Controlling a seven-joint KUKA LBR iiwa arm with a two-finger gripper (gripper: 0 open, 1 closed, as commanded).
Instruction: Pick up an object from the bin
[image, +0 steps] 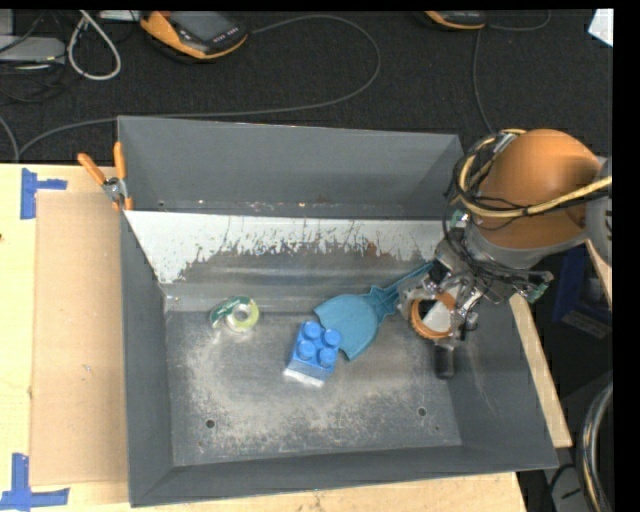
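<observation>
**Orange wrist cover (535, 185) is hanging over the bin's (300, 190) right side**

Below the cover, the gripper (441, 325) is sitting low near the right wall; whether it is apart or together cannot be told. 1 blue fan-shaped scoop (348, 322) is lying just to its left, long axis running up and right, handle tip ending just beside the gripper. 1 blue studded block (314, 350) is lying against the blade's left edge, so the handle is probably offering the freer grasp

orange domed cover (535, 180) | yellow, black cables (472, 180) | dark hand (442, 342)
</observation>
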